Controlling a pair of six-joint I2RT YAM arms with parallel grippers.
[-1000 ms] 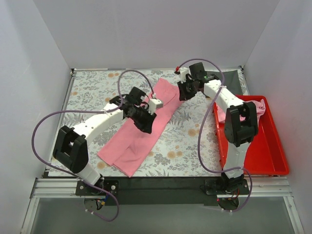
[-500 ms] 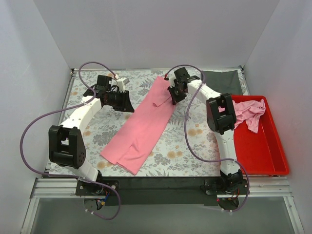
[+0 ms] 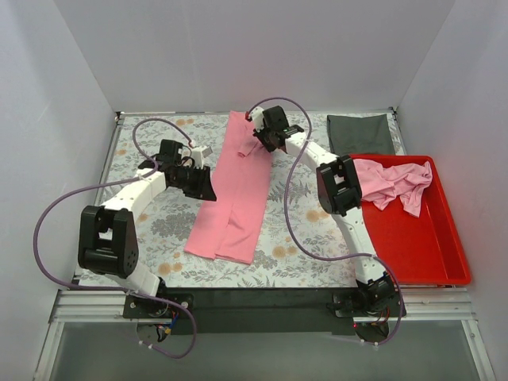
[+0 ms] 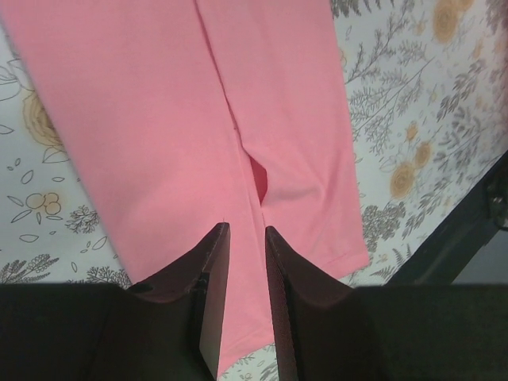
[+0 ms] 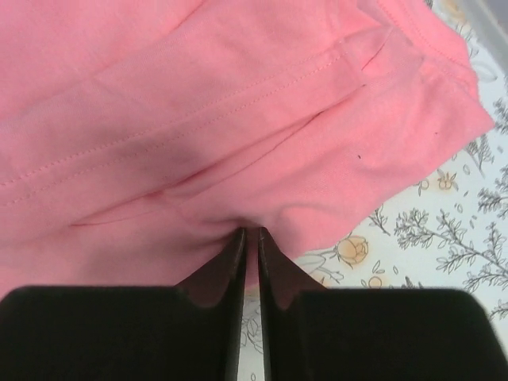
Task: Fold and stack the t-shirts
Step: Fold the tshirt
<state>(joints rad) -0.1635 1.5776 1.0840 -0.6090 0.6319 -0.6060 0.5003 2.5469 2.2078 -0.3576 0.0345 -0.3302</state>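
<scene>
A pink t-shirt (image 3: 238, 190), folded lengthwise into a long strip, runs from the back of the table toward the front. My right gripper (image 3: 258, 141) is shut on its far right edge; the right wrist view shows that t-shirt (image 5: 238, 103) bunched at the closed gripper (image 5: 251, 232). My left gripper (image 3: 208, 189) is at the strip's left edge, halfway along. Its fingers (image 4: 213, 270) stand a narrow gap apart, and the flat t-shirt (image 4: 159, 119) shows between them at the left gripper (image 4: 246, 230). A second pink t-shirt (image 3: 393, 181) lies crumpled in the red tray.
The red tray (image 3: 452, 254) stands along the right side of the table. A dark grey cloth (image 3: 361, 131) lies at the back right corner. The floral mat (image 3: 151, 230) covers the table, with white walls on three sides.
The shirt has swung from a diagonal to nearly straight front-to-back as the right gripper carried its far end left. The left gripper moved sideways to hover over the shirt's left edge.
</scene>
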